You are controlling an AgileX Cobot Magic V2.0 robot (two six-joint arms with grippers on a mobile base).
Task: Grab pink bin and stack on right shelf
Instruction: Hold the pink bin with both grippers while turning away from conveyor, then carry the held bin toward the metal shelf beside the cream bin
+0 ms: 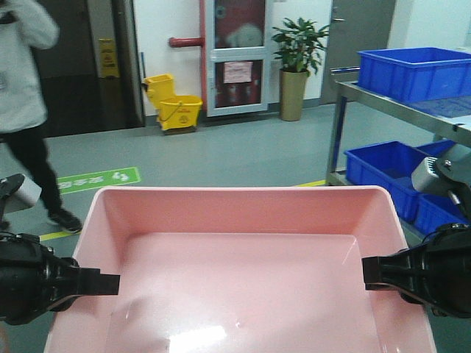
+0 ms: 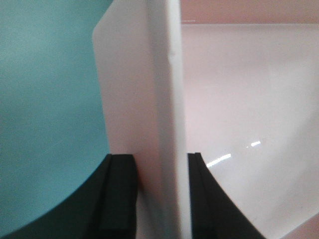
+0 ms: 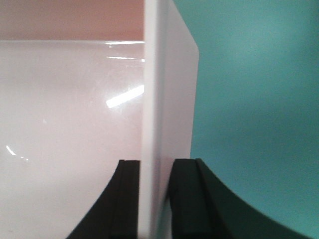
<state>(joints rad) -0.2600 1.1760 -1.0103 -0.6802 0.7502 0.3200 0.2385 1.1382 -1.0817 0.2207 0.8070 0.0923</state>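
The pink bin (image 1: 243, 250) fills the lower front view, held level above the grey-green floor. My left gripper (image 1: 110, 283) is shut on its left wall, and my right gripper (image 1: 368, 272) is shut on its right wall. In the left wrist view the black jaws of my left gripper (image 2: 160, 157) straddle the bin's pale wall and rim (image 2: 149, 89). In the right wrist view my right gripper (image 3: 155, 162) clamps the wall (image 3: 169, 89) the same way. The right shelf (image 1: 383, 99), a metal rack, stands at the right, ahead of the bin.
A blue crate (image 1: 412, 70) sits on the shelf top; more blue crates (image 1: 383, 165) sit on its lower level. A person (image 1: 22, 110) stands at the far left. A yellow mop bucket (image 1: 176, 110) and a potted plant (image 1: 298, 44) stand by the far wall.
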